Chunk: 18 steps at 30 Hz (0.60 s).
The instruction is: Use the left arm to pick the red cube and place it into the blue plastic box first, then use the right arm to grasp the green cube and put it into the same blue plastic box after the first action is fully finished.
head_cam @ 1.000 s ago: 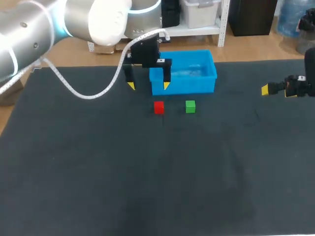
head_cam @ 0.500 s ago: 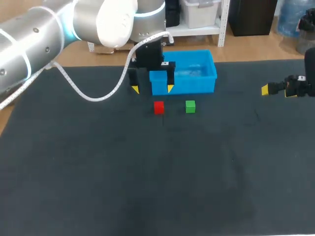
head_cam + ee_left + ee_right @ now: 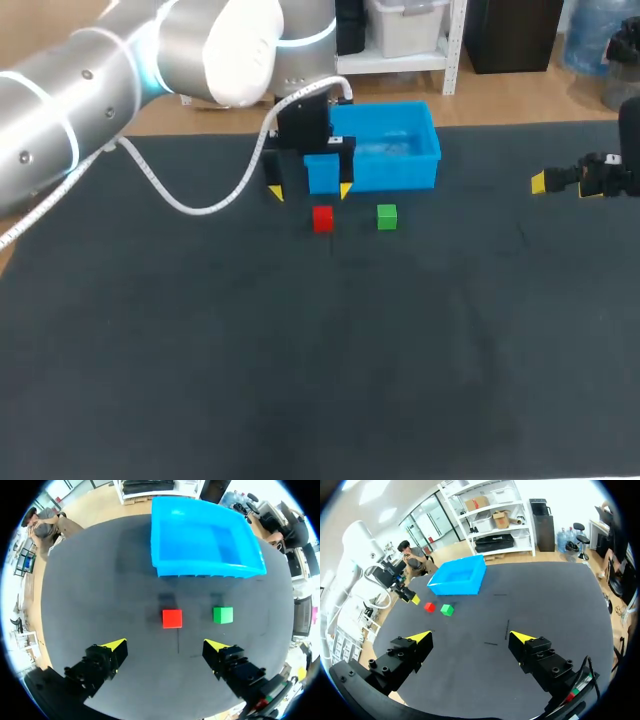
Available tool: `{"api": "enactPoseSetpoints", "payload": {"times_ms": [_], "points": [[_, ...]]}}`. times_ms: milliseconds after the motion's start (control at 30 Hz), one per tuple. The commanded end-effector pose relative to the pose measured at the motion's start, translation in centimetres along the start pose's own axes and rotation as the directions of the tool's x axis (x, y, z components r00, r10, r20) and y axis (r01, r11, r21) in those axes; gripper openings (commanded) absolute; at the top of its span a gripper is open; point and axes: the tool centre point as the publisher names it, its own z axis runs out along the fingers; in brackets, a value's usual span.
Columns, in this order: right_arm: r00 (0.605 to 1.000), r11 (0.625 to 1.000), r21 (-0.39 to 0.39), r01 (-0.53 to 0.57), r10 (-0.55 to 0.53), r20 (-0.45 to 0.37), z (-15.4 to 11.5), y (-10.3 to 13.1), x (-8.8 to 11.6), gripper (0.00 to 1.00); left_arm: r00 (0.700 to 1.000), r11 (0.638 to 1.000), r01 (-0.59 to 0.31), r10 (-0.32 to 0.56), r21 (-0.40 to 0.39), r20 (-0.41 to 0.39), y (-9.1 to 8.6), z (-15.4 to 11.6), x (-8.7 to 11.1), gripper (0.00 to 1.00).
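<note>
Ahead of the left tool [image 3: 165, 646], smooth, glossy plastic is shown by the blue box [image 3: 205, 571]; the red cube [image 3: 172, 618] and green cube [image 3: 223, 615] are seen matt; the tabletop [image 3: 300, 380] is covered in dark, matt cloth.

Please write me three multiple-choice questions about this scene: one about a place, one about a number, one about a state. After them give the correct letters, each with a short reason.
1. Where is the red cube relative to the blue plastic box?
A. inside it
B. on the table, in front of it
C. behind it

2. How many cubes are there?
A. three
B. one
C. two

3. The left gripper is:
A. open and empty
B. shut on the red cube
C. shut on the box's rim

Answers:
1 B: it lies on the table just before the box's front wall.
2 C: only the red cube and the green cube show.
3 A: its yellow tips stand wide apart, and the red cube lies ahead of them.
</note>
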Motion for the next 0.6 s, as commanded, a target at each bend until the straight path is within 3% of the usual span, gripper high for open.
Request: {"api": "enactPoseSetpoints", "payload": {"times_ms": [33, 600], "points": [[1.0, 1.0, 0.001, 0.0, 0.0, -0.001, 0.0, 0.0, 0.0, 1.0, 1.0, 1.0, -0.002, 0.002, -0.001, -0.018, -0.4, 0.6, -0.9, 1.0], [1.0, 1.0, 0.001, 0.0, 0.0, -0.001, 0.0, 0.0, 0.0, 1.0, 0.998, 1.0, -0.03, 0.03, -0.003, -0.052, -1.6, 2.4, -1.9, 1.0]]}}
